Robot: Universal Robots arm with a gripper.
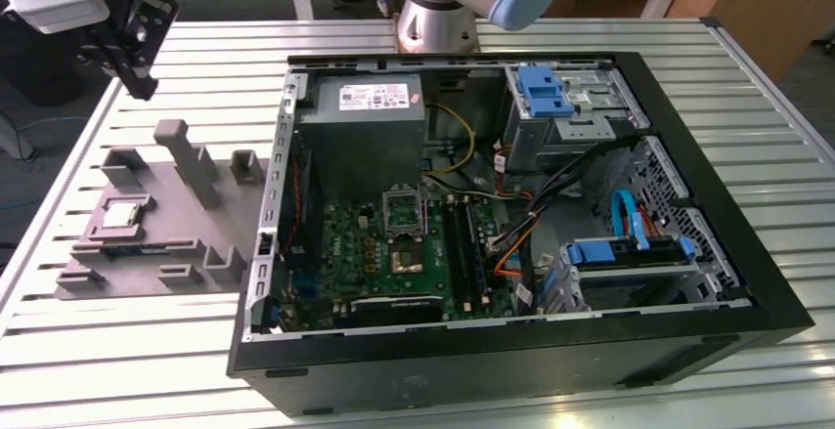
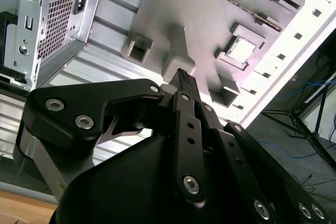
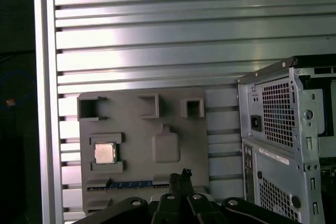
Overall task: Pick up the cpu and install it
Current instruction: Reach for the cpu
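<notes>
Nearest the lens in both wrist views, you found the pincer [image 2: 181, 77] with its tips pressed together and nothing between them. In the exterior view it hung at the upper left, above the tabletop [image 1: 131, 351]. Judged from this, you were at the pickup approach, with no grasp made. The pickup called for spread tips centred over the chip.

Beyond the pincer lay the grey tray [image 3: 136, 124]. The cpu [image 3: 105, 153] sat flat in a square pocket at the tray's lower left in the first wrist view. The three pockets along the tray's upper edge looked empty.

Farther off, the open PC case [image 1: 769, 282] held the motherboard [image 1: 366, 253], a power supply [image 1: 378, 107] and cables.
</notes>
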